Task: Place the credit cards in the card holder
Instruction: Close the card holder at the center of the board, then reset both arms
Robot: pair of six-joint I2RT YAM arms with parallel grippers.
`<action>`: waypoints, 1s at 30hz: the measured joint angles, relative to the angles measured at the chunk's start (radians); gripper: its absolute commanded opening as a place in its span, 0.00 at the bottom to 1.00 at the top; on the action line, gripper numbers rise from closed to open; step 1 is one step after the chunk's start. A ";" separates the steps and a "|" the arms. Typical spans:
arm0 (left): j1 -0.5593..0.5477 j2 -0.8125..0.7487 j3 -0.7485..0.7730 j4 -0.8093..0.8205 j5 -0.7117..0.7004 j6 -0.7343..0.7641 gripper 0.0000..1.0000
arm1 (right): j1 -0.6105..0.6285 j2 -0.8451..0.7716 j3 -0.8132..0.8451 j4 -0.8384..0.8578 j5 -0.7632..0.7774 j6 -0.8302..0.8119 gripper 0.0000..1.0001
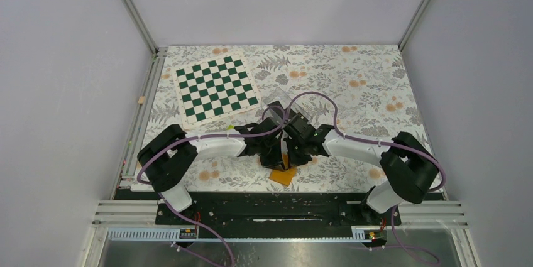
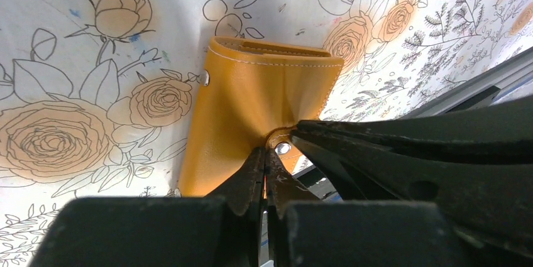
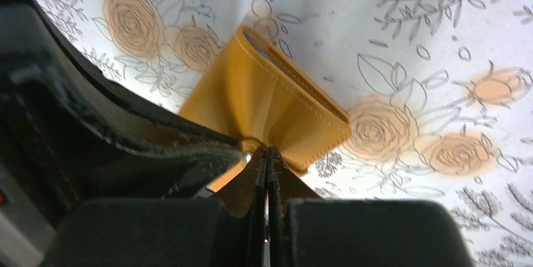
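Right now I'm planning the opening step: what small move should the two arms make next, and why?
Probably ease the two grippers slightly apart to part the flaps. The left gripper and right gripper are both shut on the same puckered edge of the orange card holder, beside its snap button, and it looks folded shut.

From above and behind the two arm bases, the top camera looks down and forward over the whole flower-printed bench [image 1: 377, 91], seen from far off. Each wrist camera rides just behind its own fingers and stares along them at very close range: one behind the left hand [image 2: 265, 152], one behind the right hand [image 3: 267, 152]. All three views share the small flat orange folding wallet [image 1: 283, 176], which the wrist views meet from opposite sides, each catching the other's hand.
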 measured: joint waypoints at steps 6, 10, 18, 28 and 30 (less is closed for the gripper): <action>0.000 0.000 0.000 0.001 0.000 0.000 0.00 | 0.002 -0.049 0.001 -0.064 0.003 0.000 0.00; 0.000 0.000 0.000 0.001 0.000 0.001 0.00 | 0.002 -0.055 0.001 -0.066 -0.006 0.001 0.00; 0.000 0.001 0.000 0.001 0.000 0.002 0.00 | 0.003 -0.031 0.000 -0.038 -0.053 0.012 0.00; 0.000 0.001 0.000 -0.003 0.000 0.005 0.00 | 0.001 0.018 0.009 -0.031 -0.059 0.014 0.00; 0.000 0.002 0.000 -0.003 0.000 0.005 0.00 | 0.001 0.020 0.009 -0.031 -0.060 0.014 0.00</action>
